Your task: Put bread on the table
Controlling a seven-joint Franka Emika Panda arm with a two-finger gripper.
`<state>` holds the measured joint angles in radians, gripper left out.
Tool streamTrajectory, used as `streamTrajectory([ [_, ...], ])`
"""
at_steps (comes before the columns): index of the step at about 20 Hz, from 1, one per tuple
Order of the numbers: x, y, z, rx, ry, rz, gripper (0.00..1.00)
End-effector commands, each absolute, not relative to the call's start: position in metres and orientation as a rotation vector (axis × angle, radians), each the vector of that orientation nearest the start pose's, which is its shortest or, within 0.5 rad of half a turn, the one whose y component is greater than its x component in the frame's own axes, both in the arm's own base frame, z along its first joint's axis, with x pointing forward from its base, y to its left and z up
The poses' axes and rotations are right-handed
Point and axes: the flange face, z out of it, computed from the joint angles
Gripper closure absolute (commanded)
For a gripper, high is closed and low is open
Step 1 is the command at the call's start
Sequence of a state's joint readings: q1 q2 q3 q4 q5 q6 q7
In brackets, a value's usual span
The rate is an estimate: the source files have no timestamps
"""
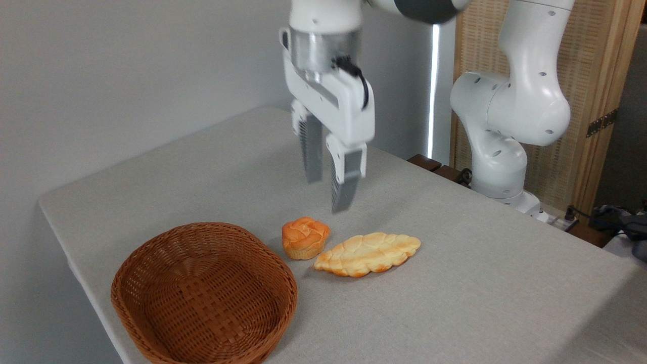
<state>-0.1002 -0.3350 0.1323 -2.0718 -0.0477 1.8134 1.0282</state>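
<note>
My gripper [329, 194] hangs empty, fingers wide open, with the bread [367, 254] already flat on the table [480, 283] just below them beside the bun [305, 237], so probably I lift straight away.

Bread and bun side by side, basket at the front-left corner

On the table [480, 283] the bread [368, 254] lies flat mid-surface, the bun [305, 237] just beside its left end; the basket [204, 296] sits left of both, against the front-left edge, and the gripper [328, 189] hangs above, behind the bun.
</note>
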Motion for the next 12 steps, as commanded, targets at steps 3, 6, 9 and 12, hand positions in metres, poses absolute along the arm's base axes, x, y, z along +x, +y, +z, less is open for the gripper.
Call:
streamTrajectory([
  [3,0.501,-0.031,0.622,-2.943,1.281,-0.054,0.00],
  [6,0.513,-0.042,0.636,-2.979,1.169,-0.084,0.00],
  [9,0.520,-0.045,0.641,-2.980,1.164,-0.064,0.00],
  [12,0.526,-0.047,0.637,-2.982,1.167,-0.050,0.00],
])
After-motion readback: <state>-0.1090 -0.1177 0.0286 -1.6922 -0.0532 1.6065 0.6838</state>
